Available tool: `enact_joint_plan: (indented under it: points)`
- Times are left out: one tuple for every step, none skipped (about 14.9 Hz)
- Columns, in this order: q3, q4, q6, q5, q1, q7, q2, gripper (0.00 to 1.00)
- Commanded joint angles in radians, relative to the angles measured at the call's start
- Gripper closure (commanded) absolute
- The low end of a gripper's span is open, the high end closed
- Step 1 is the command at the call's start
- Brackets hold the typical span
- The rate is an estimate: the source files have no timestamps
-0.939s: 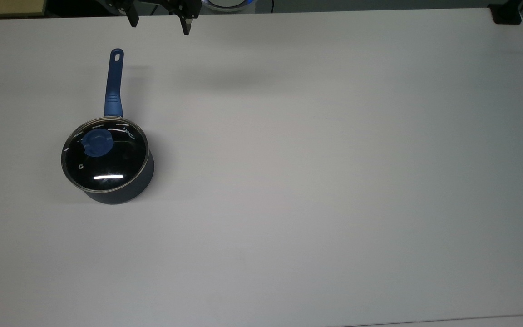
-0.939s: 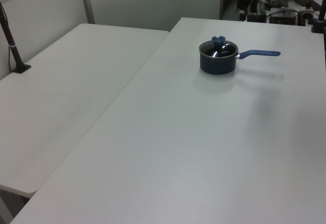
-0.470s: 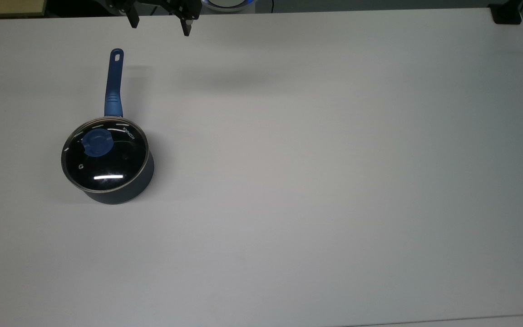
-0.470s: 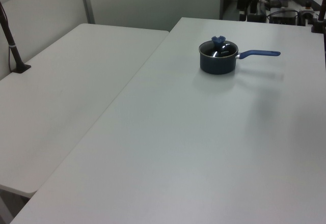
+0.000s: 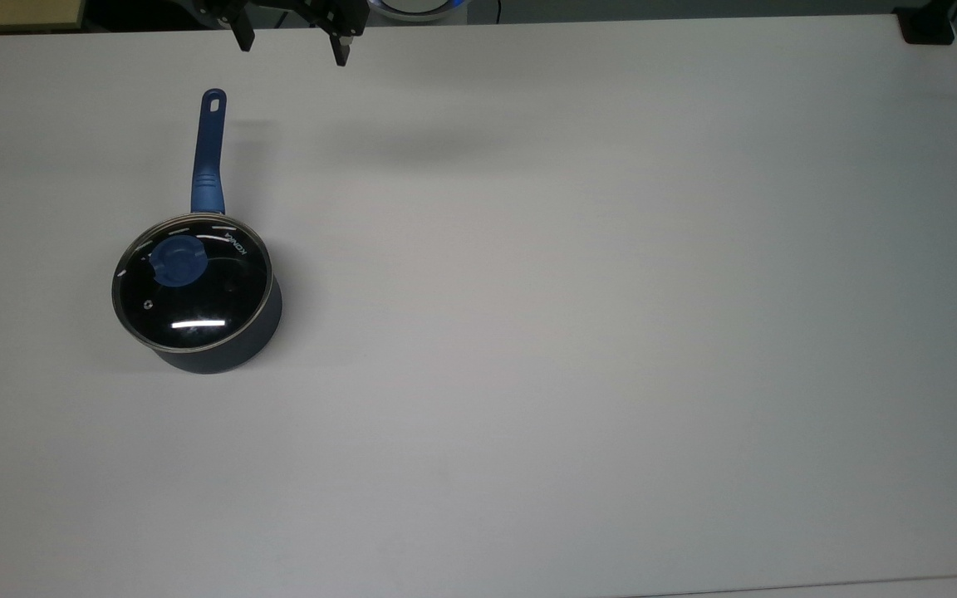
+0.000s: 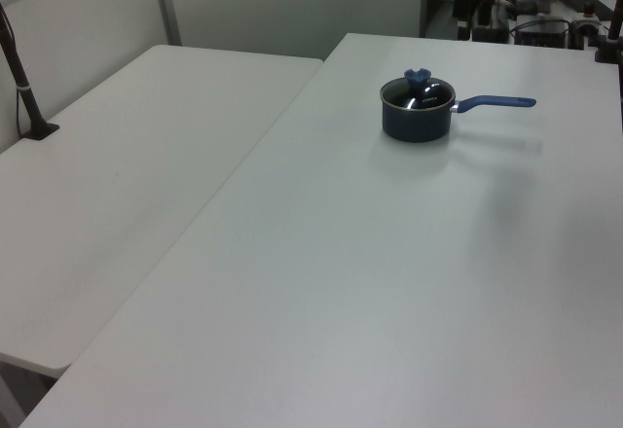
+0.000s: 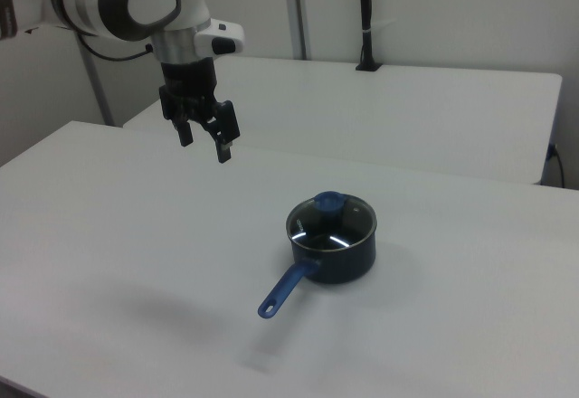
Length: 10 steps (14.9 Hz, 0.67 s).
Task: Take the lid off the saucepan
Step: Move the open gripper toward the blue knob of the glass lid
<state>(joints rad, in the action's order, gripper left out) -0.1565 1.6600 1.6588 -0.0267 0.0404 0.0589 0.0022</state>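
At the top view's left, the lid (image 5: 192, 286) sits on the saucepan (image 5: 229, 340); upper left, the gripper (image 5: 291, 46) hangs above the table (image 5: 611, 332), fingers spread.

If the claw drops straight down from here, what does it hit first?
Probably bare table. The open claw points down, well off to the right view's left of the saucepan and its lid; depth is uncertain.

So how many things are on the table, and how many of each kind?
Saucepan: 1
Lid, sitting on the saucepan: 1
Total: 2 things on the table
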Motion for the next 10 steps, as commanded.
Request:
enact_joint_plan:
  points:
    - [-0.020, -0.009, 0.002, 0.002, -0.001, -0.002, 0.001, 0.00]
    - [-0.029, -0.012, 0.015, 0.001, -0.001, -0.001, 0.002, 0.00]
    - [-0.040, -0.016, 0.047, -0.008, -0.002, 0.004, 0.012, 0.00]
    - [-0.060, -0.025, 0.073, -0.030, -0.005, 0.031, 0.027, 0.00]
    - [-0.076, -0.040, 0.103, -0.041, -0.007, 0.060, 0.051, 0.00]
    - [-0.081, -0.049, 0.123, -0.045, -0.010, 0.079, 0.068, 0.00]
    - [-0.081, -0.057, 0.146, -0.048, -0.016, 0.105, 0.091, 0.00]
    - [-0.081, -0.069, 0.195, -0.047, -0.028, 0.158, 0.125, 0.00]
    - [-0.081, -0.075, 0.238, -0.045, -0.037, 0.180, 0.145, 0.00]
    - [-0.083, -0.078, 0.281, -0.045, -0.051, 0.183, 0.162, 0.00]
